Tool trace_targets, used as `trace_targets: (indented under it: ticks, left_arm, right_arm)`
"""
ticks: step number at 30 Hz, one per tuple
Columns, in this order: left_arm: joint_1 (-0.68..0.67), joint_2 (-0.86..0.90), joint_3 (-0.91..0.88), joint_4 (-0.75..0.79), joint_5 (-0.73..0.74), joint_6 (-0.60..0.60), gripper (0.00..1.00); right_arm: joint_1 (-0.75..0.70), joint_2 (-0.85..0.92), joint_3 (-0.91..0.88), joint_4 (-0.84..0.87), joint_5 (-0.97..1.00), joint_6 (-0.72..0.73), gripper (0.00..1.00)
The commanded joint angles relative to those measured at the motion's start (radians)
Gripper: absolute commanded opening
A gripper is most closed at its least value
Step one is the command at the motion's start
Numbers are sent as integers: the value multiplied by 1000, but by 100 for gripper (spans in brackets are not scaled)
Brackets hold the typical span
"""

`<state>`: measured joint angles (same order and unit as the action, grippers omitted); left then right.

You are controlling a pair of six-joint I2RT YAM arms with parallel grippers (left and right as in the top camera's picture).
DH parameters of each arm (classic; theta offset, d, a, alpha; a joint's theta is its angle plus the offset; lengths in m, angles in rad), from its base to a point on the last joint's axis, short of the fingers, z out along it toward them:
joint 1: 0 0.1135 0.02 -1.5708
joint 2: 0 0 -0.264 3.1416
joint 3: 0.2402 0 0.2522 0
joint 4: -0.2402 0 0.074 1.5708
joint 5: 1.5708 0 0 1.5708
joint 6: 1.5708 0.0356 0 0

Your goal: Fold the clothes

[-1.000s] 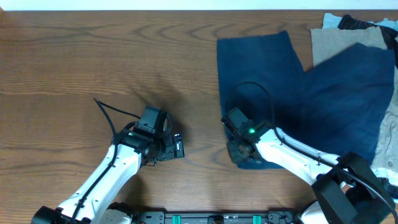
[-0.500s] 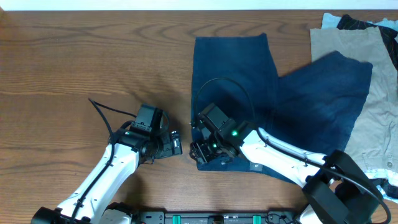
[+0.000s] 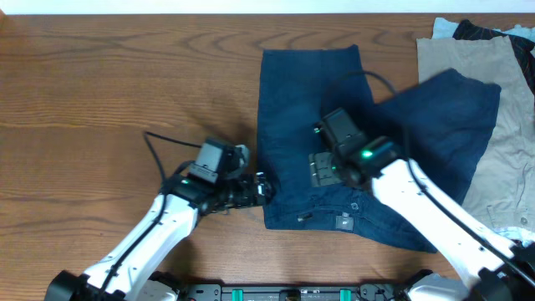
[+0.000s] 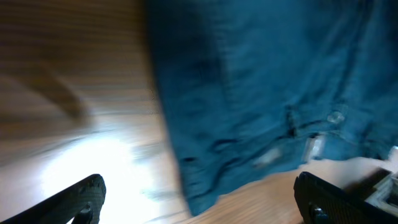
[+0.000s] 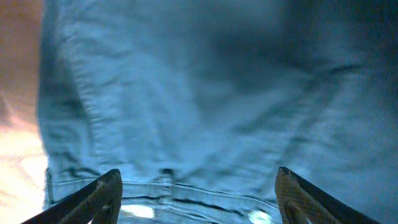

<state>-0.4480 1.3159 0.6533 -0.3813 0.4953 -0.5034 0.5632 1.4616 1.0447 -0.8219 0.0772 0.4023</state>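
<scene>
Left gripper (image 3: pixel 261 191) and right gripper (image 3: pixel 322 169) both gape, empty; a shallow pinch on the shorts (image 3: pixel 305 100) risks bunching them, skewing the fold.

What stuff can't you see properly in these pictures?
- Overhead: the beige garment is cut off by the right edge and lies partly under the shorts.
- Overhead: the right arm hides part of the shorts.
- Left wrist: blurred, so the button shows no detail.
</scene>
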Motion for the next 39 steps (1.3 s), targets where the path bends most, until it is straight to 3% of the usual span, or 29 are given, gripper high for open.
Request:
trace_targets:
  ticks: [1, 9, 12, 14, 15, 16, 21, 28, 32, 33, 36, 37, 38, 39]
  left_arm:
    - [-55, 48, 7, 29, 10, -71, 98]
    - [-143, 212, 7, 53, -49, -243, 99]
    - [-172, 255, 7, 108, -5, -243, 86]
    - [-188, 266, 7, 138, 14, -243, 58]
    - [-189, 265, 7, 138, 13, -242, 26]
    - [-189, 263, 7, 138, 13, -237, 8]
    - [-70, 240, 14, 67, -31, -130, 6]
    - [346, 191, 200, -29, -149, 37, 6]
    - [528, 192, 368, -29, -149, 40, 6]
    - [569, 192, 408, -31, -143, 39, 13]
    - [616, 191, 438, -70, -101, 40, 76]
    - [623, 192, 437, -105, -87, 39, 91]
    - [623, 193, 437, -151, -85, 40, 98]
    - [621, 194, 434, -211, -85, 40, 98]
  right_arm:
    - [-48, -52, 13, -33, 50, 9, 77]
    - [-138, -132, 13, -111, 51, 8, 79]
    - [-162, -138, 13, -123, 55, 8, 77]
    - [-178, -138, 13, -137, 60, 9, 75]
    - [-188, -137, 13, -143, 70, 9, 74]
    - [-195, -137, 13, -149, 81, 9, 72]
    - [-240, -138, 13, -191, 103, 9, 71]
    - [-269, -138, 13, -216, 103, 9, 71]
    - [-269, -137, 13, -216, 98, 9, 72]
    - [-269, -138, 13, -216, 98, 9, 72]
    - [-269, -137, 13, -215, 99, 9, 74]
    - [-269, -137, 13, -214, 99, 9, 75]
    - [-269, -137, 13, -214, 99, 9, 75]
    - [-269, -137, 13, -214, 99, 9, 76]
